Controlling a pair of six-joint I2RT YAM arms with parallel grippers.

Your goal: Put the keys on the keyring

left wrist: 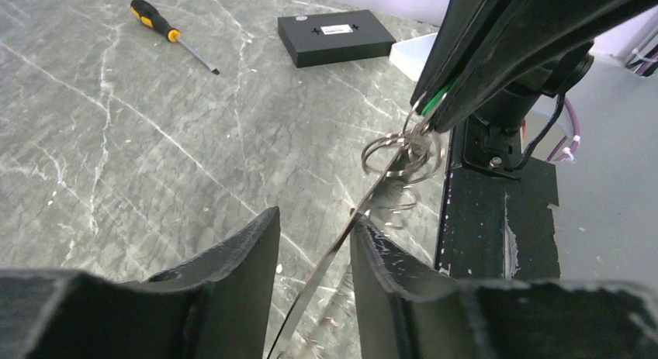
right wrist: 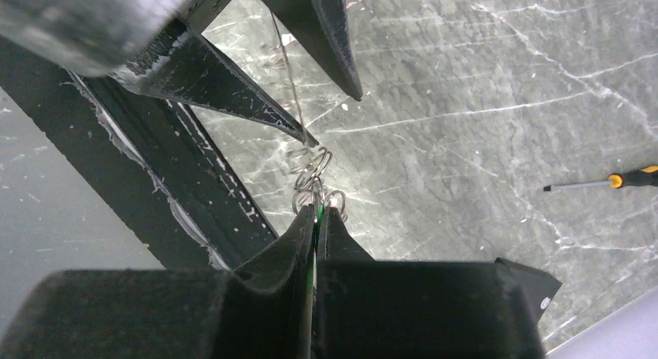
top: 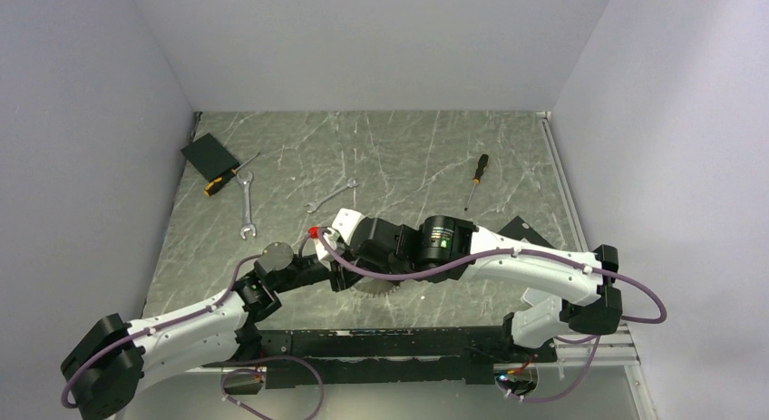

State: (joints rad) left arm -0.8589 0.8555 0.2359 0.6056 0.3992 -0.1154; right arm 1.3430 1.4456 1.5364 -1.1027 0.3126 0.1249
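Two grippers meet tip to tip over the near middle of the grey marbled tabletop [top: 426,148], just in from the black frame rail [left wrist: 496,219] along the near edge. The right gripper [right wrist: 319,213] is pinched tight on a small green-headed key [right wrist: 316,229]; only a sliver of green shows between its fingers. A silvery coiled wire keyring [left wrist: 397,153] hangs above the table, touching those fingertips. A thin round silvery disc [left wrist: 340,243] runs from the ring through the left gripper [left wrist: 314,221], whose jaws stand apart, with the disc against one finger's inner edge. From above, the right arm's wrist covers key and ring. Just beyond lies a short silver wrench [top: 331,195]. To the far left are a longer silver open-ended wrench [top: 246,207], a flat black pad [top: 210,154] and a yellow-handled screwdriver [top: 220,181]. To the far right is an orange-and-black screwdriver [top: 475,177], well apart from the grippers.
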